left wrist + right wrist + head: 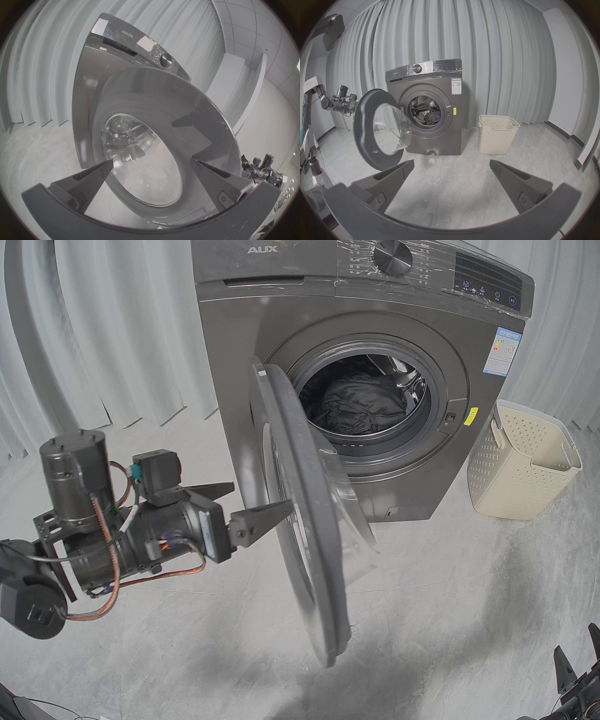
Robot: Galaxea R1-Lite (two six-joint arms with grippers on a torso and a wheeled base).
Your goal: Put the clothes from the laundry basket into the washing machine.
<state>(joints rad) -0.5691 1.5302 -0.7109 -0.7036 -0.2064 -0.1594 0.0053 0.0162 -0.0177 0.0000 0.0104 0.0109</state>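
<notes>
Head view: dark clothes (359, 404) heaped inside drum of washing machine (250, 334). Door (312, 540) swung wide, seen edge-on, jutting out over floor (437, 602). Left gripper (262, 496) spread, holding nothing, one fingertip right at door's outer face.

Left wrist view: that outer face and its glass bowl close ahead.

Right wrist view: whole setup from farther back. Laundry basket (497, 134) stands near machine on side away from door, not touching it. Right gripper (451, 162) spread wide, bare floor ahead. Curtain (503, 62) behind.

Washing machine (250, 334) open, seemingly dark clothes (359, 404) inside
</notes>
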